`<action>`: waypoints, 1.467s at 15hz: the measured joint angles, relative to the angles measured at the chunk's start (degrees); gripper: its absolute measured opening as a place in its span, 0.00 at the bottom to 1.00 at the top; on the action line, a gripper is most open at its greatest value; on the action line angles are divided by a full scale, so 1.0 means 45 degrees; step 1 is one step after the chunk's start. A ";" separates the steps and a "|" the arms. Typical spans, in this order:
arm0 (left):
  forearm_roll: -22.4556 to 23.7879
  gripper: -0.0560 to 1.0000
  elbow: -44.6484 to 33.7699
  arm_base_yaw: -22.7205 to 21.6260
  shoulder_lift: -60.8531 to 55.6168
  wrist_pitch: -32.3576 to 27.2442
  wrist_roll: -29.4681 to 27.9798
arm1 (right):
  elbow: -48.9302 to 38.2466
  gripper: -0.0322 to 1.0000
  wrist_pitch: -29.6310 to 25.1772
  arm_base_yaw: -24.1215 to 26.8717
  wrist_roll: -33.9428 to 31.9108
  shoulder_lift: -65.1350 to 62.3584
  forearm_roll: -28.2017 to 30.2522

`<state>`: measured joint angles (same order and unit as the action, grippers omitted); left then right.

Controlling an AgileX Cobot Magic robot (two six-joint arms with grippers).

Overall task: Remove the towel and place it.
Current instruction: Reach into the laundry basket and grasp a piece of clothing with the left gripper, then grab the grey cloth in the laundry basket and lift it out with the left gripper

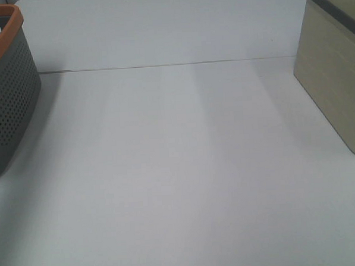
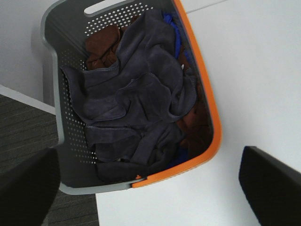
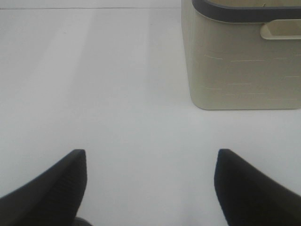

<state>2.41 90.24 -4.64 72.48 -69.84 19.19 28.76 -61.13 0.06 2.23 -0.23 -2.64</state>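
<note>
Though full (towel (image 2: 136, 99)), basket rim (image 2: 205, 94) bare.

Basket (image 1: 9, 100) and beige bin (image 1: 332, 83) run off the frame edges; brown cloths (image 2: 101, 43) lie mostly buried under the towel (image 2: 136, 103).

left gripper (image 2: 148, 162) — matte black, blunt-edged | right gripper (image 3: 151, 157) — black, tapered

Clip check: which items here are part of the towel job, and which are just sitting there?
In the job: grey towel, top of the pile; perforated basket holding it; left gripper, open above it.
Just there: brown cloth and blue cloth underneath; beige bin, possibly the drop spot; right gripper, open over the table.
</note>
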 joint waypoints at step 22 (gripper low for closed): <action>0.0573 0.98 0.0102 -0.1923 1.0288 0.8582 0.9155 | 0.0000 0.76 0.0000 0.0000 0.0000 0.0000 0.0000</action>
<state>4.98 90.70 -13.29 118.77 -31.23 60.39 28.76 -61.13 0.06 2.23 -0.23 -2.64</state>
